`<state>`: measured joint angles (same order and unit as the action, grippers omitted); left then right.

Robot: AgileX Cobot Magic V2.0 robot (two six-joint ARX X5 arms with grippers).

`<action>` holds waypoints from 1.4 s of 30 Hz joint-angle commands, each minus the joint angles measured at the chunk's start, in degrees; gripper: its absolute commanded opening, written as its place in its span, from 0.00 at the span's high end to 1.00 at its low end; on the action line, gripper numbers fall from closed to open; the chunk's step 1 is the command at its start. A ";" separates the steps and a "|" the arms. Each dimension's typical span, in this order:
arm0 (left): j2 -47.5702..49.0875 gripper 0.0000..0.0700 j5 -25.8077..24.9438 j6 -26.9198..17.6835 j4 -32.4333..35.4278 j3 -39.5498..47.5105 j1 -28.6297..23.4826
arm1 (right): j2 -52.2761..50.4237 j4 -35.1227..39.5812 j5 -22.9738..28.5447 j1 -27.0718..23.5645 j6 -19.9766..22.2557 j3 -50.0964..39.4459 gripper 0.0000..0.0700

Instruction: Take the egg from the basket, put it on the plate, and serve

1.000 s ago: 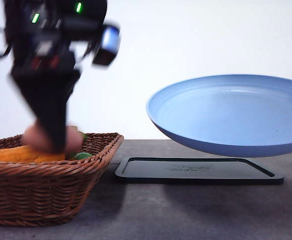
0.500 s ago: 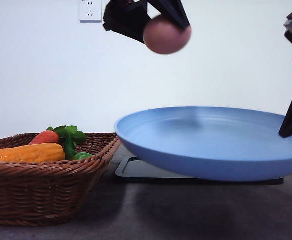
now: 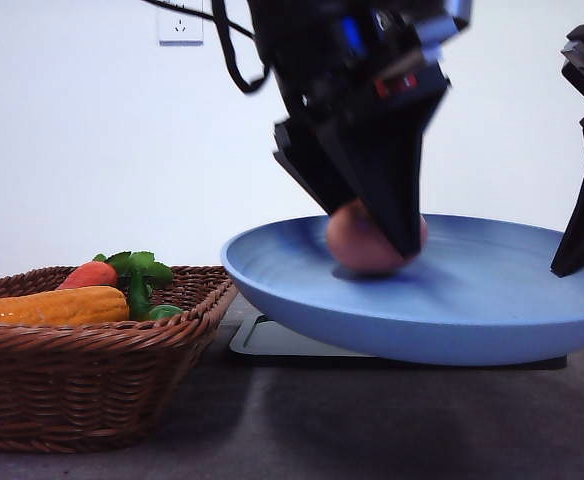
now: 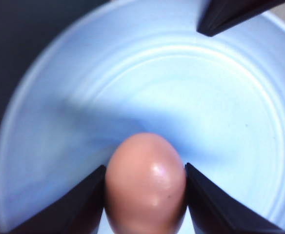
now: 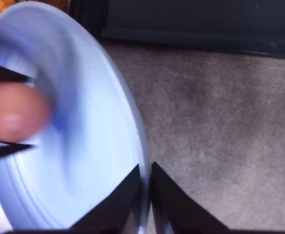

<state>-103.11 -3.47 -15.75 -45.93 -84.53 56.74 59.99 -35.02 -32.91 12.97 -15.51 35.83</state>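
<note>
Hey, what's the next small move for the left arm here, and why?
Probably open the left tool: the egg it pinches already sits low in the blue plate, which the right tool holds by its rim above the black tray.

The left gripper (image 3: 377, 235) carried the small pinkish-brown egg (image 3: 364, 240) out of the dark woven wicker basket (image 3: 92, 385), up and rightward, then lowered it into the large round blue plate (image 3: 472, 320), which dropped slightly.

One egg (image 3: 370, 240); one plate (image 3: 272, 270); one basket (image 3: 92, 400)
</note>
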 commanded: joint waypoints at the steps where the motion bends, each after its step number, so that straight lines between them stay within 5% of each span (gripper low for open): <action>1: -0.93 0.72 0.09 -0.73 1.04 -0.89 0.80 | 0.33 0.63 -0.71 0.20 -0.74 0.17 1.00; 7: -1.13 0.48 0.09 0.44 0.92 -0.89 1.01 | 0.33 0.46 -0.74 0.19 -0.85 0.17 1.00; 26: 15.03 0.49 -2.79 4.68 -8.26 -0.94 0.50 | 10.77 5.92 -2.04 -4.31 -4.03 1.32 1.00; 42: 37.42 0.49 -2.66 8.28 -13.29 -0.94 0.16 | 37.87 10.33 -1.41 -7.99 -3.61 23.84 1.00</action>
<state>-65.96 -5.98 -8.20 -59.62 -84.47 56.48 96.22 -24.99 -33.83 5.07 -18.50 58.32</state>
